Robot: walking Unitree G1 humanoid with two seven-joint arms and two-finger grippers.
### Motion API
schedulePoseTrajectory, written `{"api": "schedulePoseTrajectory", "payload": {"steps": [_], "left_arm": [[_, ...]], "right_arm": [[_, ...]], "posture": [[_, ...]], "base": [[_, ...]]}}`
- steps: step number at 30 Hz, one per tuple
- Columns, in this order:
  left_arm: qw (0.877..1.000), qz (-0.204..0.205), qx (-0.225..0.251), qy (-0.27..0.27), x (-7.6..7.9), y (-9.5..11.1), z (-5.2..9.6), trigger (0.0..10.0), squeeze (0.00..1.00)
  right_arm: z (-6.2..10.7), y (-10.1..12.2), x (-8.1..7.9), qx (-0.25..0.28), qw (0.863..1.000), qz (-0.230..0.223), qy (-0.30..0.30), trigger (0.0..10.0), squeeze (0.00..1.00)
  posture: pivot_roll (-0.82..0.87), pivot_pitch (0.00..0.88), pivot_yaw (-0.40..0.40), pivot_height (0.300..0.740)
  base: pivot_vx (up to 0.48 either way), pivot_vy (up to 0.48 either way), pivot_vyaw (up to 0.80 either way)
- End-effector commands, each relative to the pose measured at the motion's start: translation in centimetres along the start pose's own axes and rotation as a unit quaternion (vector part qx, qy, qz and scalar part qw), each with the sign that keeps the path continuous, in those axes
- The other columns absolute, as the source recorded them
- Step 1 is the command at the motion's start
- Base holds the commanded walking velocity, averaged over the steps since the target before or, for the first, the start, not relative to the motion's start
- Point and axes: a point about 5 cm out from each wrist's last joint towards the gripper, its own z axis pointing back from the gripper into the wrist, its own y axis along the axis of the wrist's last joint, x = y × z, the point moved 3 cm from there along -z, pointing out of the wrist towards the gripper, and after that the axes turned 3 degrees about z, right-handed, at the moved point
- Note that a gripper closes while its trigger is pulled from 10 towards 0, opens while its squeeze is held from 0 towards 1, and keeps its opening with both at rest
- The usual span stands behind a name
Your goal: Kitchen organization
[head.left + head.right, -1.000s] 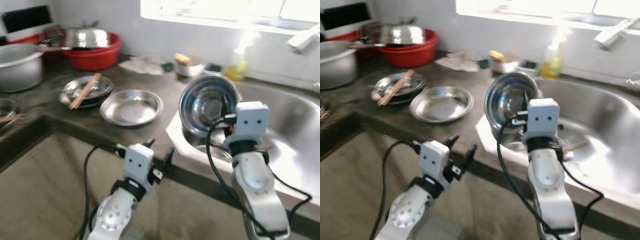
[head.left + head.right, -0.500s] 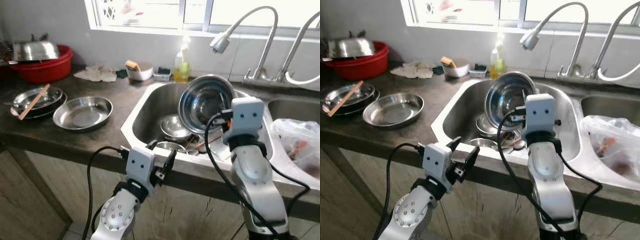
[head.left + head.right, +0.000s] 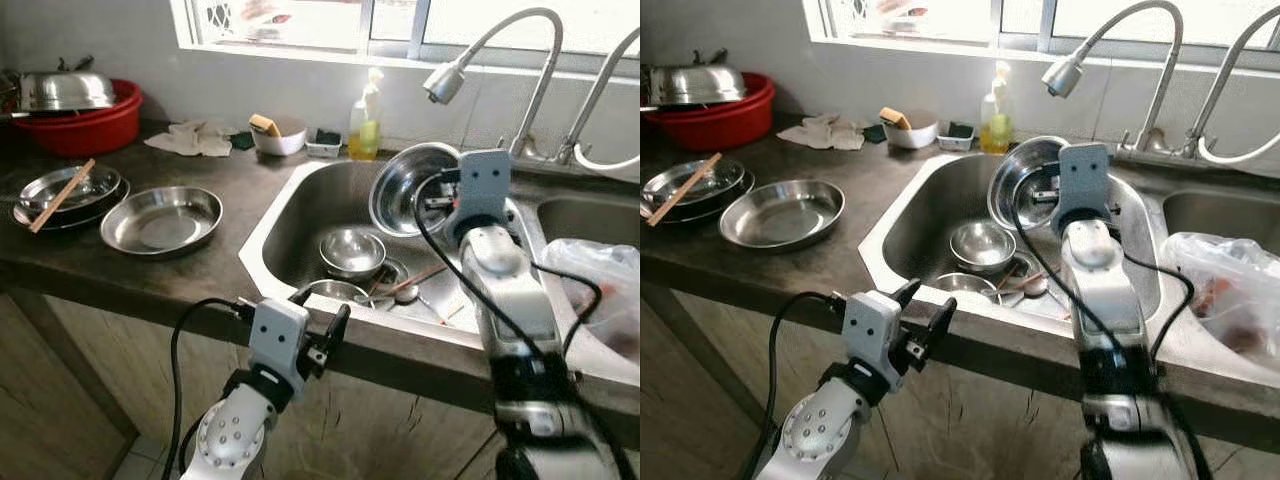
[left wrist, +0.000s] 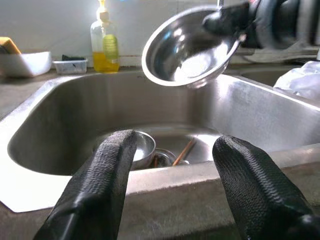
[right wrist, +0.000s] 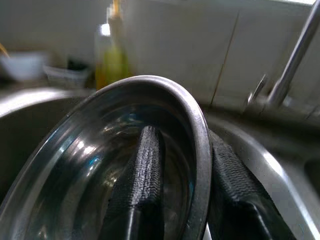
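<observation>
A round, shiny steel bowl (image 3: 412, 187) is held tilted above the sink (image 3: 290, 215), its rim clamped by the right tool (image 5: 186, 200). The left tool (image 4: 172, 185) is held apart, ribbed black fingers spread, before the table edge.

I see a shiny steel bowl (image 3: 412, 188) tipped on its side, held up in the air over the sink (image 3: 300, 215).

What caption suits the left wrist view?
Open left pincer at the sink edge; right pincer grips a steel bowl above it.
</observation>
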Motion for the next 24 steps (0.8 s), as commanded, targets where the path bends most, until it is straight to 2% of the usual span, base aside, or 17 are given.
{"api": "schedulePoseTrajectory", "payload": {"steps": [1,6,7,12,15,16,17,18,24], "left_arm": [[1.0,-0.002,0.004,-0.002,0.2,0.5,0.2,10.0,0.0],[1.0,-0.001,0.0,0.002,0.2,0.5,0.6,10.0,0.0],[1.0,0.0,-0.002,0.003,0.2,0.5,0.8,10.0,0.0],[1.0,0.0,-0.006,0.004,0.2,0.6,1.1,10.0,0.0],[1.0,0.001,-0.007,0.006,0.3,0.7,1.2,10.0,0.0],[1.0,0.002,-0.008,0.006,0.3,0.7,1.3,10.0,0.0],[1.0,0.002,-0.008,0.006,0.3,0.7,1.3,10.0,0.0],[1.0,0.002,-0.008,0.005,0.4,0.7,1.3,10.0,0.0],[1.0,0.004,-0.009,0.004,0.4,0.7,1.0,10.0,0.0]], "right_arm": [[-0.5,-0.6,0.2,-0.027,1.0,-0.015,0.005,10.0,0.0],[-1.2,-4.2,0.2,-0.13,0.991,-0.017,0.008,10.0,0.0],[-1.2,-5.5,0.3,-0.161,0.987,-0.022,0.003,10.0,0.0],[-1.1,-7.1,0.5,-0.195,0.981,-0.011,0.006,10.0,0.0],[-0.7,-8.1,0.1,-0.217,0.976,-0.015,0.021,10.0,0.0],[-0.7,-8.3,0.0,-0.224,0.974,-0.018,0.022,10.0,0.71],[-0.7,-8.3,0.0,-0.224,0.974,-0.018,0.022,10.0,0.71],[-0.7,-8.4,0.0,-0.226,0.974,-0.018,0.022,10.0,1.0],[-0.9,-8.0,0.2,-0.218,0.975,-0.025,0.02,10.0,1.0]], "posture": [[0.04,0.061,-0.063,0.74],[0.05,0.084,-0.068,0.74],[0.06,0.095,-0.066,0.74],[0.06,0.109,-0.065,0.74],[0.06,0.123,-0.066,0.74],[0.06,0.123,-0.071,0.74],[0.06,0.123,-0.071,0.74],[0.06,0.124,-0.071,0.74],[0.05,0.117,-0.07,0.74]], "base": [[0.0,0.0,0.0],[0.0,0.0,0.0],[0.0,0.0,0.0],[0.0,0.0,0.0],[0.0,0.0,0.0],[0.0,0.0,0.0],[0.0,0.0,0.0],[0.0,0.0,0.0],[0.0,0.0,0.0]]}}
